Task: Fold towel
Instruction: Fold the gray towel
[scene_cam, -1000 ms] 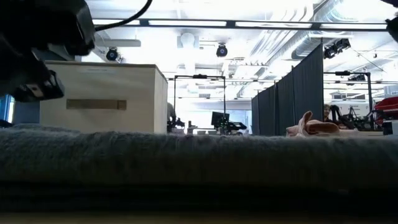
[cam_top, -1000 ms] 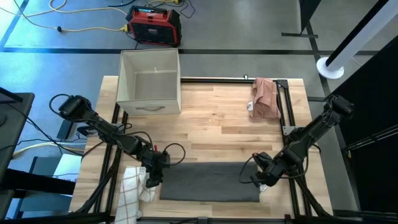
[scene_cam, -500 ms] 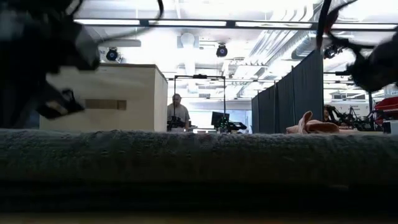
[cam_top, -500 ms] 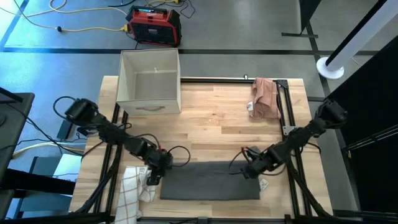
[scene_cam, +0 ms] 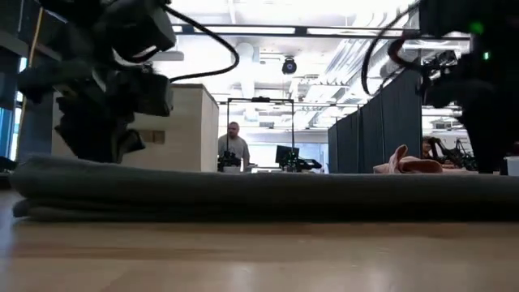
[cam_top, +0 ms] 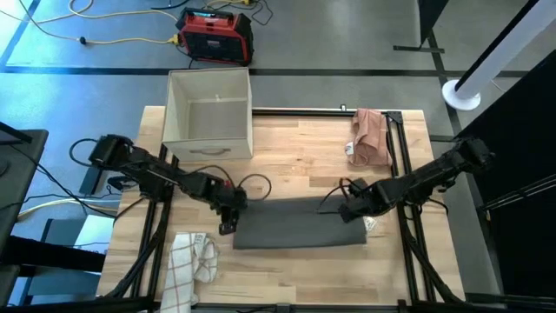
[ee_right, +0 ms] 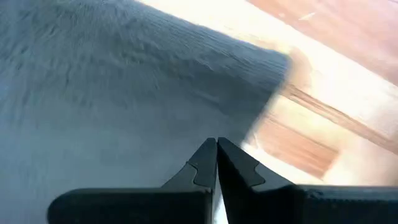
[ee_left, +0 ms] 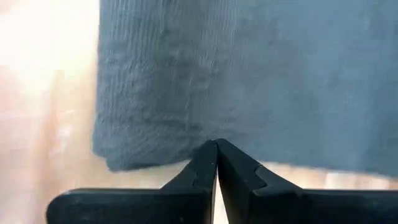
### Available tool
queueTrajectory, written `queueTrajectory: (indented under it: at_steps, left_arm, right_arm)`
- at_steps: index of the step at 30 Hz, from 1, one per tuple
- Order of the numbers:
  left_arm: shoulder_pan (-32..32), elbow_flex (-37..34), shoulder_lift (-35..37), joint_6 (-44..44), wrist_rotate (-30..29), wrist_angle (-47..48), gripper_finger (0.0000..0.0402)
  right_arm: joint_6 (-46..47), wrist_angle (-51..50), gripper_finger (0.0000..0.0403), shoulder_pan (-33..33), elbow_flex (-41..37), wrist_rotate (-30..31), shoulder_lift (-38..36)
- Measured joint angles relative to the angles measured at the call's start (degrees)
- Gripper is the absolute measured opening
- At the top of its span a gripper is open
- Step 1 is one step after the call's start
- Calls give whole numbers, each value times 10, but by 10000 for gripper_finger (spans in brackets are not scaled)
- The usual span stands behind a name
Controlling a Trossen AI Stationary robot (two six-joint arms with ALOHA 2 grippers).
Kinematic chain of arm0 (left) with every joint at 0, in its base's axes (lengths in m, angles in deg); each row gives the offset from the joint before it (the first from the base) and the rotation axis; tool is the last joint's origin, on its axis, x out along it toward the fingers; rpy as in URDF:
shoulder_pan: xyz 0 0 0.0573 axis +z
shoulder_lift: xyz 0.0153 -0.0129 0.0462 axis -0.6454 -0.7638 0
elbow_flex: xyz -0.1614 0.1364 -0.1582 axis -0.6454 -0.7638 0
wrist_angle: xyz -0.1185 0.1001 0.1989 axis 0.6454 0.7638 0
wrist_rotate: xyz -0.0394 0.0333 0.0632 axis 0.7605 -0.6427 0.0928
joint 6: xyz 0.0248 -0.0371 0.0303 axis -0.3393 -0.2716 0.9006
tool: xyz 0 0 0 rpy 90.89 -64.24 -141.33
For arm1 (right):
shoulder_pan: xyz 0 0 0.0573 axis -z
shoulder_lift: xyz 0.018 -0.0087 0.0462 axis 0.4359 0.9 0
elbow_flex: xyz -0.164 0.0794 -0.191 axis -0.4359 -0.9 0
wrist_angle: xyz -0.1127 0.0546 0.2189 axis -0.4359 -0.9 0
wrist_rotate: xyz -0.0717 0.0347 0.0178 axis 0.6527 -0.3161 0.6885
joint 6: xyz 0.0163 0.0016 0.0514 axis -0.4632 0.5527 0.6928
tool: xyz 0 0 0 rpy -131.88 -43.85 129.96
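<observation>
Towel (cam_top: 297,224) lies as a dark grey band on the wooden table (cam_top: 304,156), a little toward six o'clock from the table's middle — it looks already doubled, with two layers visible in the low view. The left gripper (cam_top: 229,209) is at the nine o'clock end of the towel and the right gripper (cam_top: 349,212) at the three o'clock end. In each wrist view the fingers are pressed together with the cloth edge at their tips, but no cloth is seen clamped between them. To do this step well, I think both arms should lay their corners at the same line — edges matching, cloth kept flat — and let go only when the upper layer rests fully on the lower one.
</observation>
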Motion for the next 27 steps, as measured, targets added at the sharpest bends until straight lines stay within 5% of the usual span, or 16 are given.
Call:
queueTrajectory:
  at_steps: [13,19,23,27]
  left_arm:
    - [-62,29,80,-12,-52,120,2]
    - [-86,29,58,-11,-65,118,0]
    - [-87,29,40,-9,-65,117,0]
    - [-87,28,17,-4,-67,115,0]
  right_arm:
    - [144,-16,117,-16,-10,-46,-4]
    - [145,49,167,-12,-50,-36,36]
    - [143,112,147,-12,-72,-33,59]
    - [140,121,50,-12,-76,-30,66]
